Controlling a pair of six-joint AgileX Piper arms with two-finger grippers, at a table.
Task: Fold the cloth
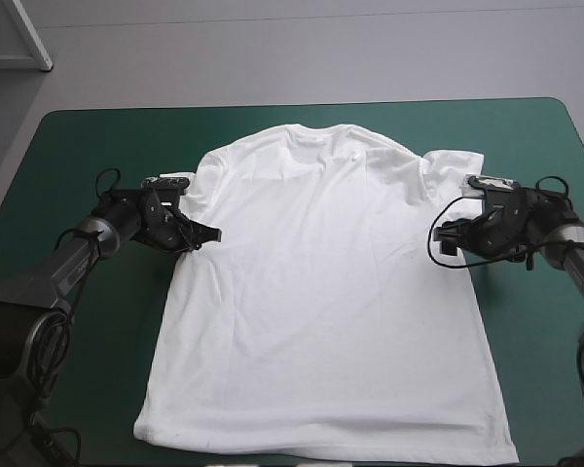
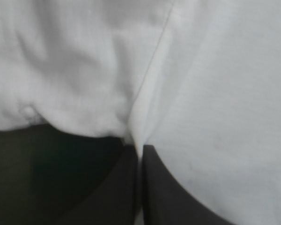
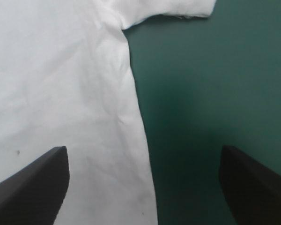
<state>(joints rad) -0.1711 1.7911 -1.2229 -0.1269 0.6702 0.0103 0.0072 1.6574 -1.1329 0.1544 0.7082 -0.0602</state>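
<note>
The left fingers (image 2: 117, 187) pinch the T-shirt (image 1: 321, 292) (at its armpit); the right fingers (image 3: 33, 187) gape, straddling its side edge.

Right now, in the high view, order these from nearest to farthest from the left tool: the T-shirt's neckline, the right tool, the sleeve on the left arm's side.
1. Left sleeve: right beside the left tool, just beyond it.
2. Neckline: at the far middle of the T-shirt.
3. Right tool: across the T-shirt, at its opposite side edge.
</note>
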